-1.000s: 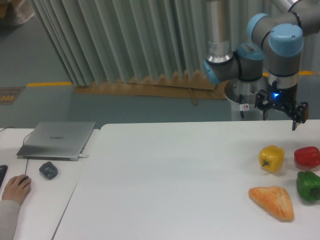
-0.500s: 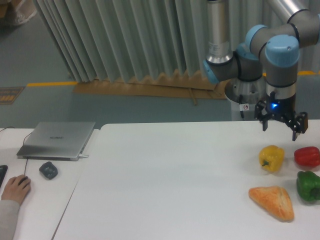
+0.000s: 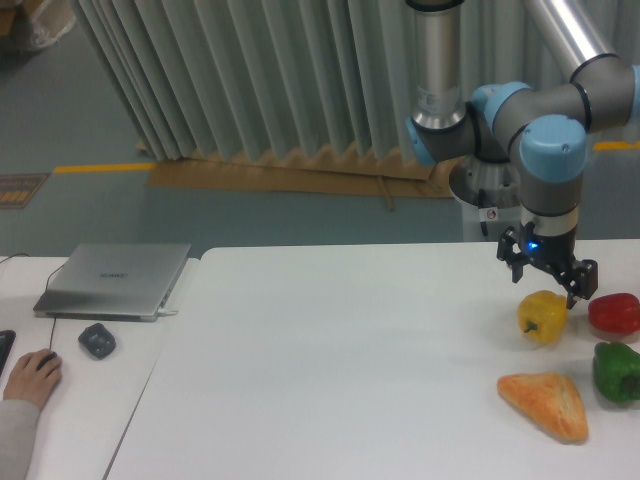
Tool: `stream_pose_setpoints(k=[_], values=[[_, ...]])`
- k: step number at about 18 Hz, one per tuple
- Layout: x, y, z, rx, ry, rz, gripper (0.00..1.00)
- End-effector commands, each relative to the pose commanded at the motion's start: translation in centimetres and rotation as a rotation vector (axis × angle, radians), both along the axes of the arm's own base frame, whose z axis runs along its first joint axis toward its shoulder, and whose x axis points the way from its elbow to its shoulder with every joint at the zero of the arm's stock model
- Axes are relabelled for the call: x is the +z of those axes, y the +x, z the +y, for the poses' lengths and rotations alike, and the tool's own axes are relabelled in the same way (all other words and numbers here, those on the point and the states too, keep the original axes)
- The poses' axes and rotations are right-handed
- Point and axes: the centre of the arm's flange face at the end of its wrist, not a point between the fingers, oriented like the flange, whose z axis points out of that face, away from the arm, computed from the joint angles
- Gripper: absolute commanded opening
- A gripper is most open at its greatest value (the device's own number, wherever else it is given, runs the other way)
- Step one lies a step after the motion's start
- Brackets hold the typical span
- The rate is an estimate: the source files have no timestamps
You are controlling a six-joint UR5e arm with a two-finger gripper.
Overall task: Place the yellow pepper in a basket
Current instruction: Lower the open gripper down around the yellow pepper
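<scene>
The yellow pepper (image 3: 542, 315) sits on the white table (image 3: 330, 360) at the right side. My gripper (image 3: 545, 286) hangs above it, fingers spread open and pointing down, its tips well above the top of the pepper. It holds nothing. No basket is in view.
A red pepper (image 3: 614, 313) lies right of the yellow one, a green pepper (image 3: 617, 371) in front of that, and an orange-tan triangular bread (image 3: 545, 403) at the front. A laptop (image 3: 115, 279), a dark mouse-like object (image 3: 97, 340) and a person's hand (image 3: 30, 377) are on the left desk.
The gripper has come down and shifted left, from above the table's back edge to right over the yellow pepper. The peppers and bread have not moved.
</scene>
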Motion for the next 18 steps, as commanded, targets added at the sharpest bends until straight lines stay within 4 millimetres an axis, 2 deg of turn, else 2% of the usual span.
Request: stream_pose_setpoints(k=[4,7,9,14,17,18], values=[[-1.6,0.2,-0.6,-0.019,-0.048,-0.005,1.0],[-1.6,0.2,-0.6,-0.027,-0.054,-0.003,1.0],[-2.5,0.1,-0.5,-0.029,-0.067,-0.011,1.0],[-3.0,0.1,0.6,-0.049,-0.069,0.023,1.0],[-3.7,-0.2,0.5,-0.056,-0.104,0.039,1.0],[-4.1,0.3,0.9,-0.071,-0.121,0.044,1.0]])
